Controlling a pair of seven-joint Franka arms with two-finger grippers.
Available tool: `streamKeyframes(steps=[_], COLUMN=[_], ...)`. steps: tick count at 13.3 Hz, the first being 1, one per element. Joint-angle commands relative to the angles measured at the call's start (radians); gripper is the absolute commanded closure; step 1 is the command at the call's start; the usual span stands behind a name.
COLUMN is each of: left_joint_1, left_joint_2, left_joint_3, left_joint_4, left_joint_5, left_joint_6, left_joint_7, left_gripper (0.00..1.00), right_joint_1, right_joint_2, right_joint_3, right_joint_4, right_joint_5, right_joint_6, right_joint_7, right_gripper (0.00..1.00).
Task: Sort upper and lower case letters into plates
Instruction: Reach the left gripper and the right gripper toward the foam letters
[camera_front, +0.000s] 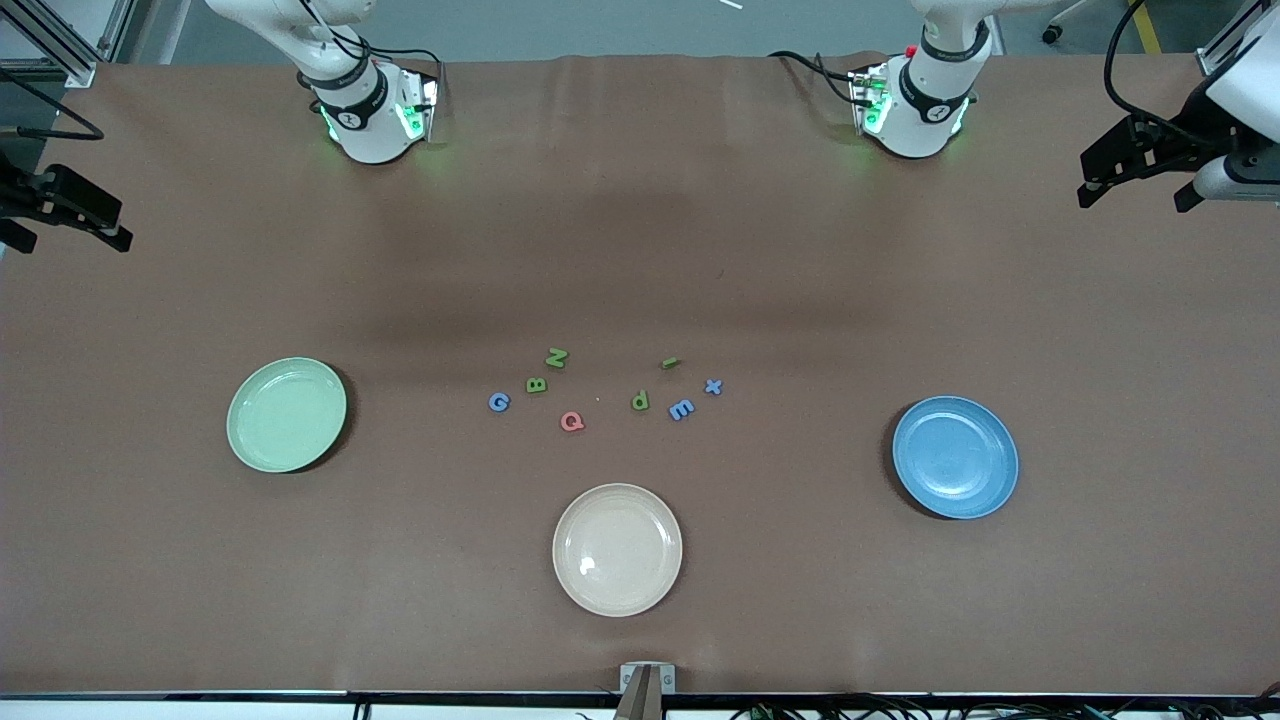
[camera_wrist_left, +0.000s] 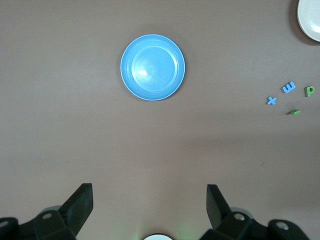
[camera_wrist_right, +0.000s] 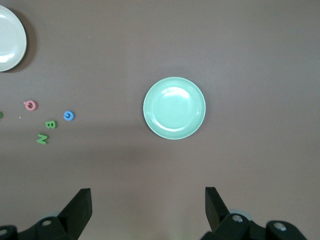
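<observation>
Letters: eight small letters lay in a loose cluster mid-table, none yet in a plate. Capitals G (camera_front: 498, 402), B (camera_front: 536, 384), N (camera_front: 557, 357) and Q (camera_front: 571, 421) sat toward the right arm's end; d (camera_front: 640, 401), m (camera_front: 681, 408), x (camera_front: 713, 386) and a small green piece (camera_front: 671, 363) toward the left arm's end.
Plates: green plate (camera_front: 287, 414) lay at nine o'clock from the cluster, blue plate (camera_front: 955, 457) at about four o'clock, both bare. A beige plate (camera_front: 617, 549) sat at six o'clock.
Risk: letters were thin, flat and near one another; a pinch would likely nudge a neighbour or slip. The beige plate, being nearest, could be mistaken for a target. The small green piece was hard to read, so its case might be misjudged.
Left gripper (camera_wrist_left: 149, 200): spread wide, holding nothing, high over the table's edge by the blue plate, waiting.
Right gripper (camera_wrist_right: 148, 200): likewise spread wide, holding nothing, over the edge by the green plate, waiting.
</observation>
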Motion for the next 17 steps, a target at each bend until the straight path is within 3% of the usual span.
streamKeyframes(steps=[1,4,8,13,17], left_joint_1=[0.015,0.005,0.002,-0.006,-0.124], left_joint_2=[0.011,0.036,0.143,0.295,0.416], left_joint_3=[-0.014,-0.018,-0.087,-0.25,-0.267], left_joint_4=[0.025,0.039,0.052,-0.01,-0.128], left_joint_5=[0.014,0.062,0.054,0.065,0.091], left_joint_6=[-0.028,-0.027,0.014,0.252,0.525], left_joint_7=[-0.01,-0.007,-0.022,-0.336,-0.393], left_gripper=[0.0,0.0,0.0,0.0,0.0], right_joint_1=[-0.008,-0.009,0.044,0.178,0.302], right_joint_2=[-0.012,-0.012,0.023,0.129,0.247], right_joint_3=[0.002,0.002,0.006,0.008,0.008], right_joint_4=[-0.013,-0.015,-0.01,-0.009,-0.01], right_joint_5=[0.006,0.006,0.011,0.023,0.017], right_joint_6=[-0.013,-0.014,-0.002,0.084,0.177], right_joint_7=[-0.011,-0.011,-0.001,0.086,0.206], right_gripper=[0.0,0.0,0.0,0.0,0.0])
